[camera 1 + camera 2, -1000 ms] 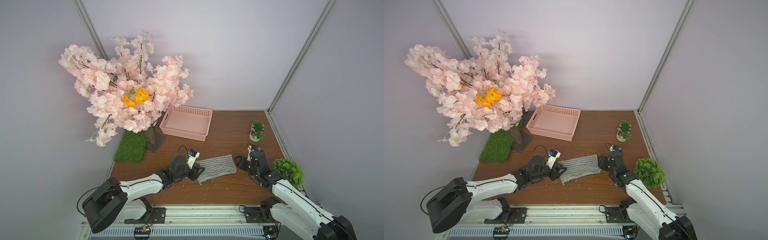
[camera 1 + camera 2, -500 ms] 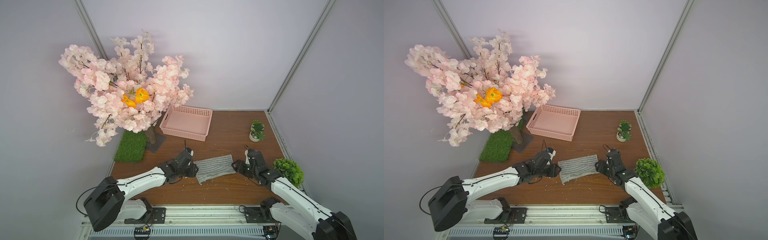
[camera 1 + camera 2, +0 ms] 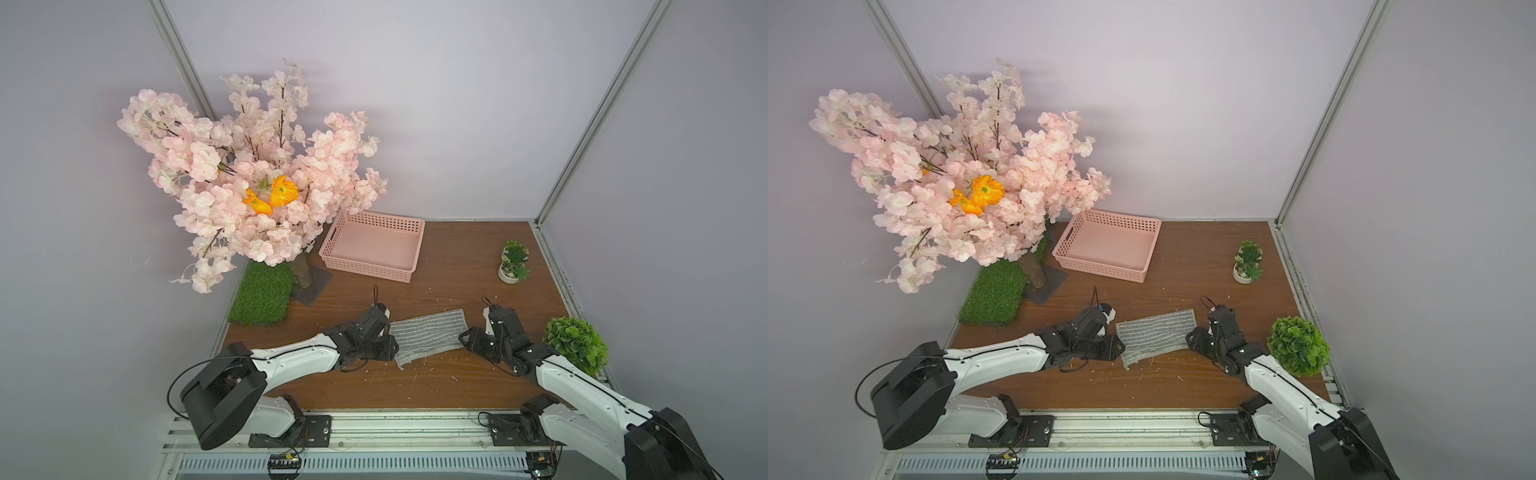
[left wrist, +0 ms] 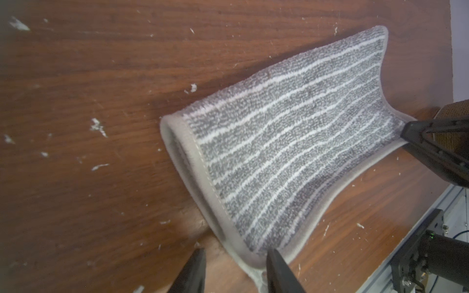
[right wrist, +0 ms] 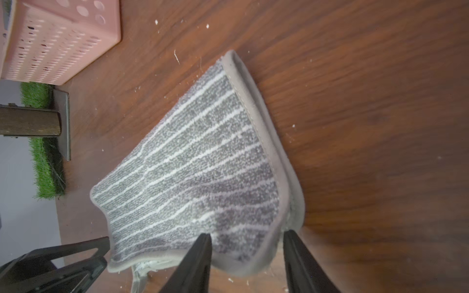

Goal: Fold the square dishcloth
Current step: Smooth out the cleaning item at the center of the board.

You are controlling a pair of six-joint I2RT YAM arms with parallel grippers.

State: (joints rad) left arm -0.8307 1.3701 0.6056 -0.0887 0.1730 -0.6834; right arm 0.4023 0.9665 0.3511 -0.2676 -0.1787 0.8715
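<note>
Centrally, item: square dishcloth (image 3: 428,337), grey with whitish stripes, lying doubled as an oblong on the near half of the tabletop (image 3: 457,266), two layers showing along its bound ends. Long axis: crosswise, running from one arm to the other, slightly skewed. Left gripper (image 4: 234,271): at the cloth's left end, jaws parted astride the near corner that carries the loop, with wood visible between them and no pinch seen. Right gripper (image 5: 247,263): at the right end, jaws likewise parted over the near corner, one finger above the pile and its mate just beside the hem. Each arm is about equally near its own end. Likely next step: close on both near corners and carry that edge over the far one. Surface: dark wood grain, strewn with white flecks (image 4: 97,126). Surroundings: pink basket (image 3: 365,270) beyond the cloth, well apart; blossom tree (image 3: 257,187) and grass mat (image 3: 259,299) to the far left; small potted plant (image 3: 513,266) and green bush (image 3: 575,345) on the right; pale lilac walls (image 3: 415,104) enclosing.
</note>
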